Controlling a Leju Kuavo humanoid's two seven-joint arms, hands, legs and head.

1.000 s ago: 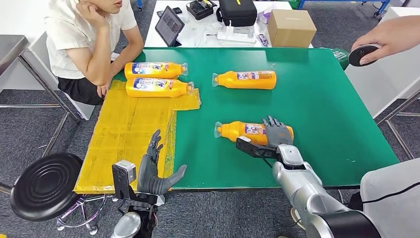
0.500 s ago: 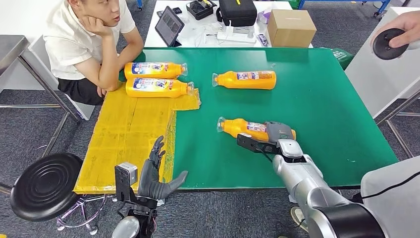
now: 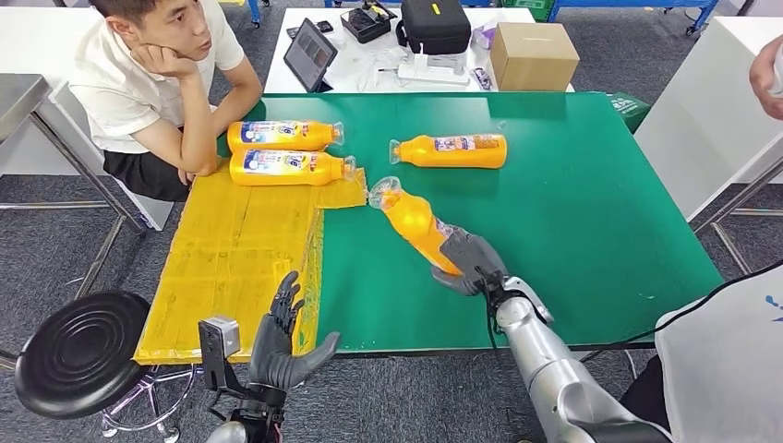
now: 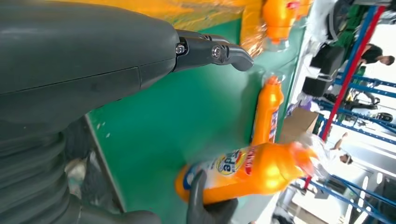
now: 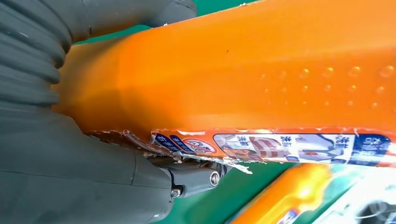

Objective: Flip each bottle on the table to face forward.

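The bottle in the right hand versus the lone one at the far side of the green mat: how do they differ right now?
The held bottle is gripped at its base by the right hand and raised off the mat, cap angled up and away; the far bottle lies flat, untouched. The held bottle shows mostly plain orange in the head view, while the far bottle's label faces up. Both are orange with clear caps.

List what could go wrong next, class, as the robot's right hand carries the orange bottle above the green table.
1. The right hand grips the lifted bottle only at its base, with the cap end tilted up and away; it might slip or swing.
2. Its cap end hangs near the yellow sheet and the two bottles lying there; a wide turn could knock them.
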